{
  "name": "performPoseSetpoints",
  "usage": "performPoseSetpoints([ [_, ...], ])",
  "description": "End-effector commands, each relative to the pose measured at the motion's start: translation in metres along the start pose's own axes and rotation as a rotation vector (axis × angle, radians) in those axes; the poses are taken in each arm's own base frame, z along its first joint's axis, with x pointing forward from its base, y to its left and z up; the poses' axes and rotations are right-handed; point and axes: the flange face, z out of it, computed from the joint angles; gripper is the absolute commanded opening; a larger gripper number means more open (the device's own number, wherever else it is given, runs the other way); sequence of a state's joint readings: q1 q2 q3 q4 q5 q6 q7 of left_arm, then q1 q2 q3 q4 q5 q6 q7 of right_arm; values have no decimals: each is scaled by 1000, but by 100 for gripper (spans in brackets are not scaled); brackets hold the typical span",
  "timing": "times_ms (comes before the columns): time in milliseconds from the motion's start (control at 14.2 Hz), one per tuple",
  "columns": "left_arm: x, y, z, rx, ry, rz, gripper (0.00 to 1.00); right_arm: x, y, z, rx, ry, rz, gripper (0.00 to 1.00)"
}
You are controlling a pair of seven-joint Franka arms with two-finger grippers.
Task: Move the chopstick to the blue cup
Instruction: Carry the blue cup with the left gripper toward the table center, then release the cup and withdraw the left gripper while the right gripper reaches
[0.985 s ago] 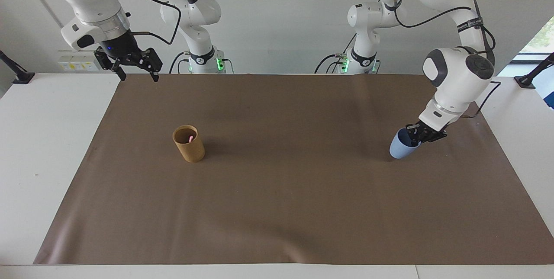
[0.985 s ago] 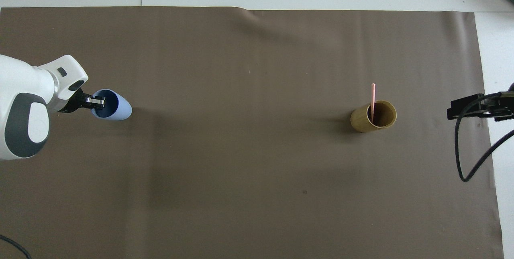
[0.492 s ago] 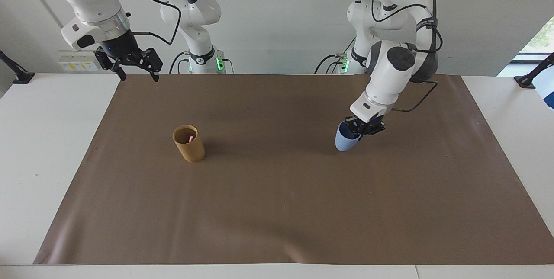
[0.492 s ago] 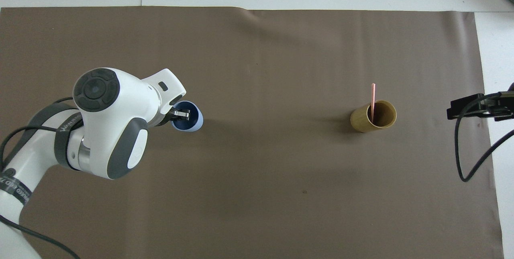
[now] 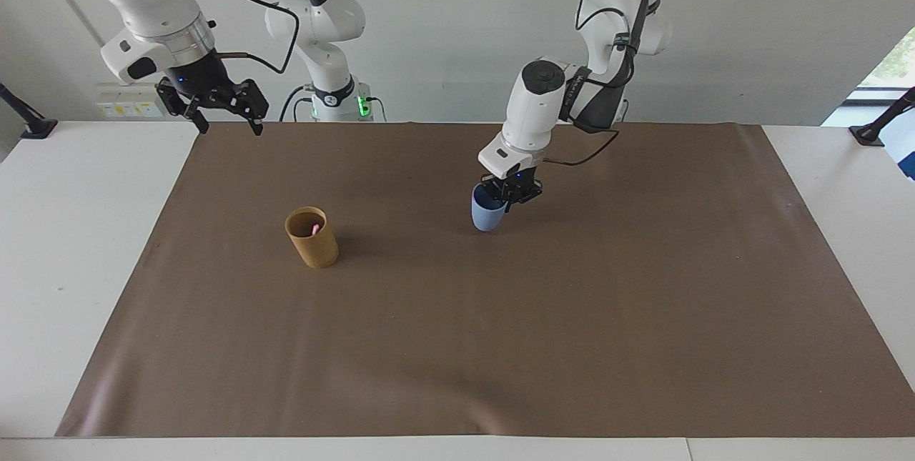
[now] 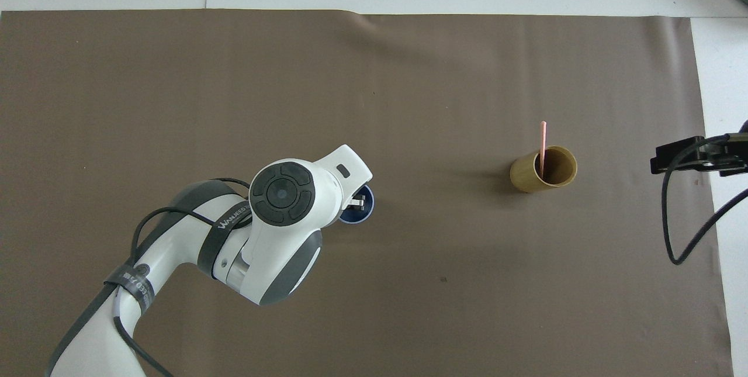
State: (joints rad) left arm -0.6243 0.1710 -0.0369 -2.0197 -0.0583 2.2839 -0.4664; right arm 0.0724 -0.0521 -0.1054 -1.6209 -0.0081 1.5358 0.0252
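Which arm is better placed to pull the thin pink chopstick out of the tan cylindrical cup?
Right: its end effector is open and free; the left end effector grips the small light-blue cup.

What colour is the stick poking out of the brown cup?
Pale pink chopstick, clearest in the overhead view.
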Motion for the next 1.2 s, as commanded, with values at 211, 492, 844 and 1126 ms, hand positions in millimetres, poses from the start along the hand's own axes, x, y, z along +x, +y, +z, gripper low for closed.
performPoseSetpoints([
  [211, -8, 10, 7, -7, 4, 7, 42, 1, 1, 0, 22, 8, -14, 100],
  [492, 1, 7, -16, -19, 28, 11, 100, 2, 8, 0, 22, 8, -2, 100],
  [844, 0, -43, -71, 4, -6, 8, 100, 0, -5, 11, 23, 13, -58, 100],
  [1126, 6, -134, -117, 27, -61, 12, 100, 26, -42, 51, 44, 118, -207, 100],
])
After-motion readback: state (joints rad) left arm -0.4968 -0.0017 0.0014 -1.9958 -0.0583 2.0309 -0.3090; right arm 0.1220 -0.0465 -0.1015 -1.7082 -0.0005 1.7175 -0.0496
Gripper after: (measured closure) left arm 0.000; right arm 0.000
